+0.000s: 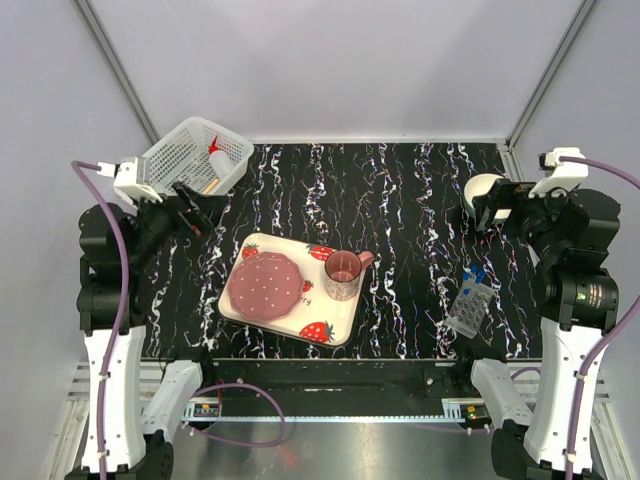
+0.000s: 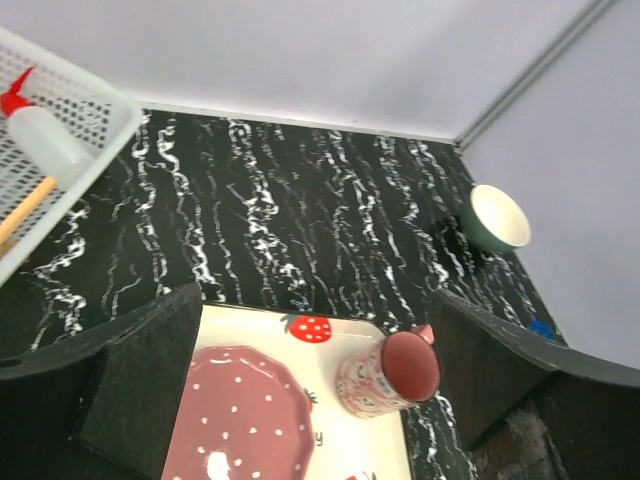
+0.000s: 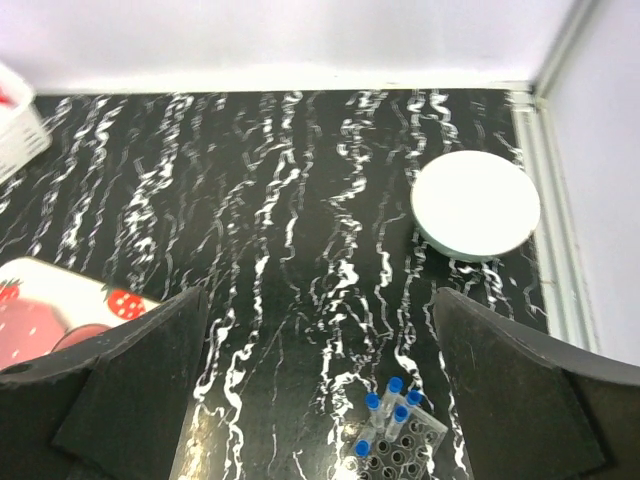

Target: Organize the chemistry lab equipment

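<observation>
Small translucent bottle with red cap (image 1: 217, 160), slim tan wooden tool (image 2: 25, 212) lie in white perforated basket (image 1: 180, 155), upper left, likely collection place. Clear perforated tube rack (image 1: 468, 308) sits lower right, not yet collected. Left gripper (image 2: 320, 385), right gripper (image 3: 320, 390) wide, empty.

Bright, even light (soft shadows)

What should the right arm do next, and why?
Probably lower the right gripper toward the tube rack. That gripper is open and empty, and the rack, holding blue-capped tubes, sits loose on the table on that arm's side. The bottle and wooden stick already lie in the white basket, so the rack looks like what remains.
</observation>
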`<action>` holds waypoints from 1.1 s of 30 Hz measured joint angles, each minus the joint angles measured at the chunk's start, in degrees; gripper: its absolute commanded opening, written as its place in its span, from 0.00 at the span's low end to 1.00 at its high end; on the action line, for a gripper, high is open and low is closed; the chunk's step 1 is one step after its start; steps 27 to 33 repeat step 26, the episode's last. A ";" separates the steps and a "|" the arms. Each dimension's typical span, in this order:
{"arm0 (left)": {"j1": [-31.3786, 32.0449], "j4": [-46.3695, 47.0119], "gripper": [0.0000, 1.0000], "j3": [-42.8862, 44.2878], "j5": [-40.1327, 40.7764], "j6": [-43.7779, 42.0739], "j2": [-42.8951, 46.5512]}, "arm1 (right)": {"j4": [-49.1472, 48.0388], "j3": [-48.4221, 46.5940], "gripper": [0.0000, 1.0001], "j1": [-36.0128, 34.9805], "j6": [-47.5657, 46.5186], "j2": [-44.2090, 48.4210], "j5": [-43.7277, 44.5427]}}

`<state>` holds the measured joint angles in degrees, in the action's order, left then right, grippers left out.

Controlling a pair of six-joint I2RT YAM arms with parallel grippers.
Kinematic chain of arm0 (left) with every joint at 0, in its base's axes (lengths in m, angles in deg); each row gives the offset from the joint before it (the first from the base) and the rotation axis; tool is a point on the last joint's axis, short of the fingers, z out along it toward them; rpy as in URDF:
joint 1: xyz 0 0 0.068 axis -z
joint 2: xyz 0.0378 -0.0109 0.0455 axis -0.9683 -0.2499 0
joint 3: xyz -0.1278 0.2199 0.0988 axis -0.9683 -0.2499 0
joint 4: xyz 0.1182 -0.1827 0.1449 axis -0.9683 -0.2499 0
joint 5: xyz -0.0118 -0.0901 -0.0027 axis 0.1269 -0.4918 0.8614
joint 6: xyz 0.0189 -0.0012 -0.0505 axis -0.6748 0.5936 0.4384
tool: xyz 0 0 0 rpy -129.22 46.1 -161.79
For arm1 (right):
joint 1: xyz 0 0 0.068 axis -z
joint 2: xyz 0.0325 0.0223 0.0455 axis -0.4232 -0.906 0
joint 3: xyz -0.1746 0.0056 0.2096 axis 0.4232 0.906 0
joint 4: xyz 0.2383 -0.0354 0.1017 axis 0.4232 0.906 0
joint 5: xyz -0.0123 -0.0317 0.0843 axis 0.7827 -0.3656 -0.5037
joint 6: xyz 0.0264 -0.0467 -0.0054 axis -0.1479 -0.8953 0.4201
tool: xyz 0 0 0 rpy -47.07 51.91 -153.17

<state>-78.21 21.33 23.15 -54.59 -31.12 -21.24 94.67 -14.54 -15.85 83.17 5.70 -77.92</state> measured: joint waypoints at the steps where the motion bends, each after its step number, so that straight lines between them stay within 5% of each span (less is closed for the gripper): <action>1: 0.00 -0.11 0.99 -0.07 -1.14 0.61 0.59 | -0.02 -0.26 1.00 0.04 0.55 -0.11 1.46; 12: 0.00 -1.66 0.99 -0.07 -6.12 4.92 2.97 | -0.07 -1.01 1.00 0.22 2.54 1.60 10.34; 33: 0.00 -2.49 0.99 -0.07 -9.73 7.06 2.99 | -0.09 -1.81 1.00 0.24 2.84 1.70 11.91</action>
